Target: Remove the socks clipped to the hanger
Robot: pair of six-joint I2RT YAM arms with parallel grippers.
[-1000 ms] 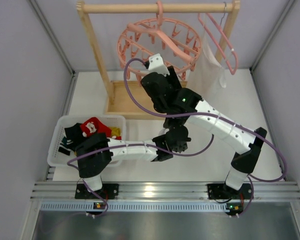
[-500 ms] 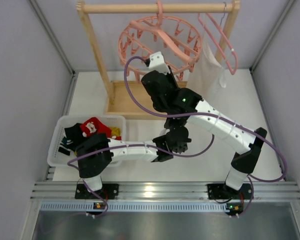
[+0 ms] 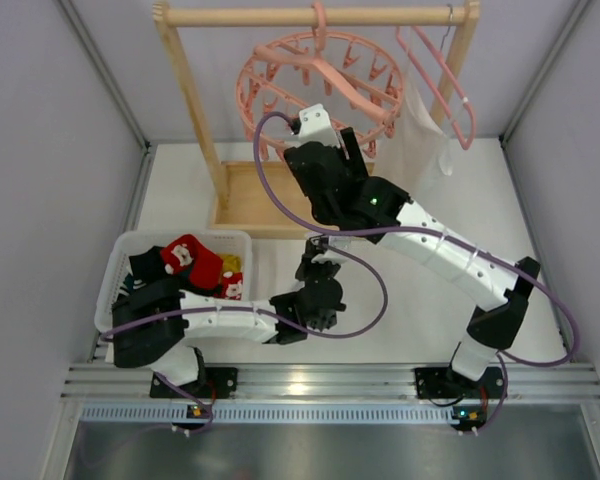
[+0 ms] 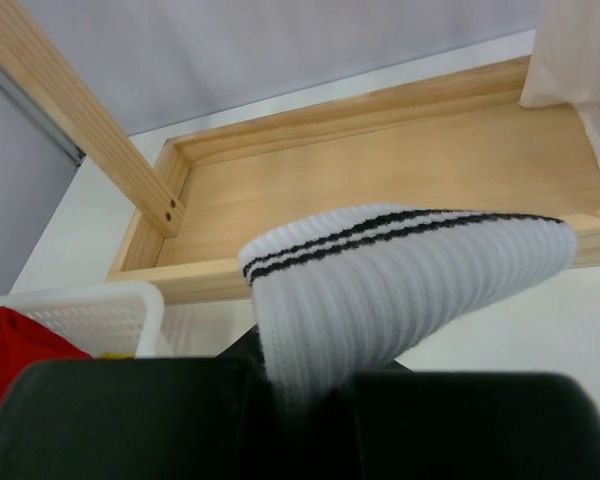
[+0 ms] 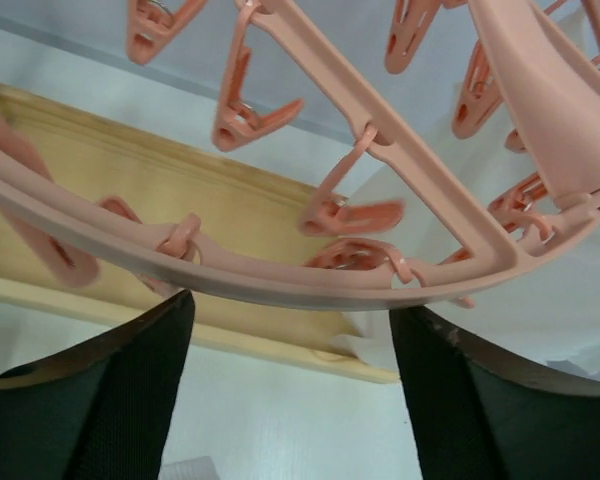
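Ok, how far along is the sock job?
Done: red and dark socks lie in the white plastic basket. In hand: left gripper shut on a white ribbed black-striped sock. Left: binning it; open right gripper sits at the salmon-pink ring hanger, no socks visible there.

The hanger's (image 5: 280,285) salmon-pink ring sweeps across the view, with a broad crossbar rising from it to the upper right. Pink clips (image 5: 365,215) dangle from the ring and its bars. Just below the ring, the right claw (image 5: 290,340) has its dark fingers (image 5: 130,390) spread wide. Behind the ring lies a wooden tray (image 5: 130,200), with white cloth (image 5: 540,290) to its right and the white bench (image 5: 280,420) beneath.
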